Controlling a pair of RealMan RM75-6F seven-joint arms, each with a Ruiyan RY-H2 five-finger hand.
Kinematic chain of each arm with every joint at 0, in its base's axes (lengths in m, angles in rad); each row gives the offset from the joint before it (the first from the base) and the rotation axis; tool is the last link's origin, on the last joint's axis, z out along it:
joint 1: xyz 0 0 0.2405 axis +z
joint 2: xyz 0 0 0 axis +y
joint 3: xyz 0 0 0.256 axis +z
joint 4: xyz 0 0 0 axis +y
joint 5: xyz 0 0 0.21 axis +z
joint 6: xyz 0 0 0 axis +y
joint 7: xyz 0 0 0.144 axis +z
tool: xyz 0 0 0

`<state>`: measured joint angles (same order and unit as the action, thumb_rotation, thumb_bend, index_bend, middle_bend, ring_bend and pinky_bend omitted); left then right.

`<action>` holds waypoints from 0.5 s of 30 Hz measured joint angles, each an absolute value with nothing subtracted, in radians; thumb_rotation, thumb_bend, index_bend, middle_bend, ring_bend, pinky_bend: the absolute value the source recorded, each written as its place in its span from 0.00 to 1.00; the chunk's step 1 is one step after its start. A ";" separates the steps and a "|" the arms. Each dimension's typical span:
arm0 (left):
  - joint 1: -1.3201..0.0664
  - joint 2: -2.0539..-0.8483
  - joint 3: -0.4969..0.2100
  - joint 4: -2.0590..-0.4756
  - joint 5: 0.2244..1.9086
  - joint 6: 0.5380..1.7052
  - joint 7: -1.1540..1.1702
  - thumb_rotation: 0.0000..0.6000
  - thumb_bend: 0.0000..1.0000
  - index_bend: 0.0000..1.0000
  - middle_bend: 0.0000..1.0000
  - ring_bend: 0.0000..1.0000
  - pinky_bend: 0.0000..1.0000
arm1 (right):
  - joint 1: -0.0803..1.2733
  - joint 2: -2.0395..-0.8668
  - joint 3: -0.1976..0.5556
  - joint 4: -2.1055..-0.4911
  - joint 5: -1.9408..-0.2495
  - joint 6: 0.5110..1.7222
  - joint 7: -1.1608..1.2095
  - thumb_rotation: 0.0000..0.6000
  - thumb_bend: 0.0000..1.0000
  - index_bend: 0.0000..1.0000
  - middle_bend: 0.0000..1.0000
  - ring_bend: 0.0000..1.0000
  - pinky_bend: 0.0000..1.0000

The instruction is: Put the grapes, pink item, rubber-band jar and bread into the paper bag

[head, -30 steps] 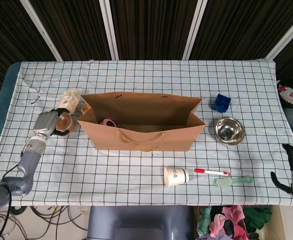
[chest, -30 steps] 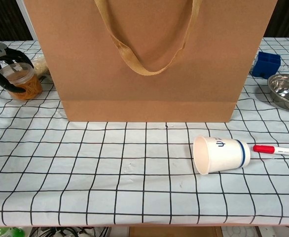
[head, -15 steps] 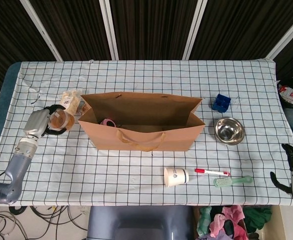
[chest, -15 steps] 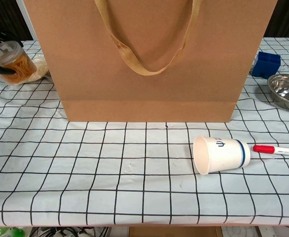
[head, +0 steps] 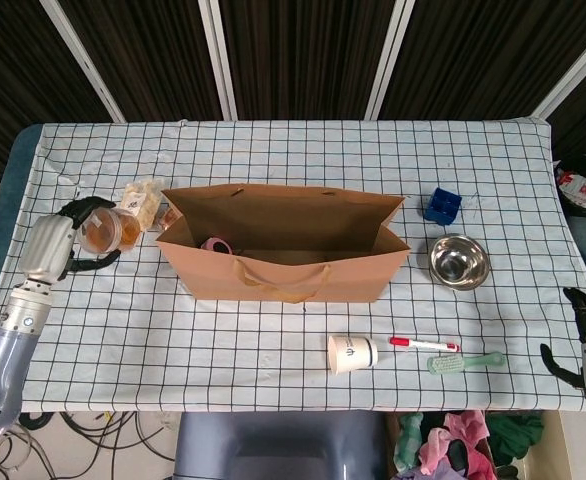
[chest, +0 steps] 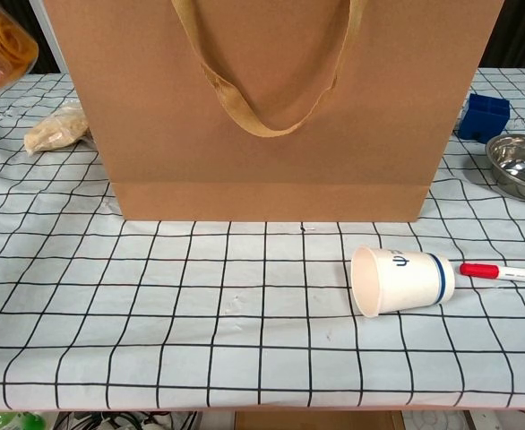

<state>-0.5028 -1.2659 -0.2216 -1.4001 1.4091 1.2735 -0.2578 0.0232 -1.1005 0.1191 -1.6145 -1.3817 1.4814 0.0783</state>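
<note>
My left hand (head: 61, 243) grips the clear rubber-band jar (head: 101, 229) and holds it tilted above the table, left of the paper bag (head: 283, 275); the jar (chest: 1, 49) shows at the top left corner of the chest view. The wrapped bread (head: 142, 200) lies on the cloth by the bag's left end, also the bread (chest: 55, 128) in the chest view. A pink item (head: 216, 244) lies inside the open bag. The bag (chest: 271, 107) fills the chest view. I see no grapes. My right hand (head: 585, 345) hangs off the table's right edge, empty, fingers apart.
A paper cup (head: 352, 354) lies on its side in front of the bag, with a red-capped marker (head: 423, 344) and a green hairbrush (head: 465, 362) to its right. A steel bowl (head: 459, 262) and a blue box (head: 441, 206) stand right of the bag.
My left hand has lifted the jar off the cloth and carried it up and to the left, away from the bread. The right hand has not moved.
</note>
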 measured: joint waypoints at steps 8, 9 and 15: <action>-0.450 -1.276 -0.247 -1.504 1.543 1.574 -0.098 1.00 0.42 0.45 0.50 0.37 0.51 | 0.023 -1.100 0.119 -1.614 -1.383 1.482 0.081 1.00 0.30 0.10 0.09 0.18 0.33; -0.444 -1.276 -0.250 -1.522 1.556 1.593 -0.077 1.00 0.42 0.45 0.50 0.37 0.51 | 0.023 -1.100 0.119 -1.615 -1.384 1.483 0.080 1.00 0.30 0.10 0.09 0.18 0.33; -0.427 -1.265 -0.269 -1.628 1.620 1.657 -0.015 1.00 0.42 0.46 0.50 0.37 0.51 | 0.023 -1.100 0.118 -1.617 -1.386 1.484 0.080 1.00 0.30 0.10 0.09 0.18 0.33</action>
<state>-0.4273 -1.2649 -0.2689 -1.6281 1.6200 1.6567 -0.0155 0.0232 -1.0996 0.1183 -1.6175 -1.3864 1.4836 0.0800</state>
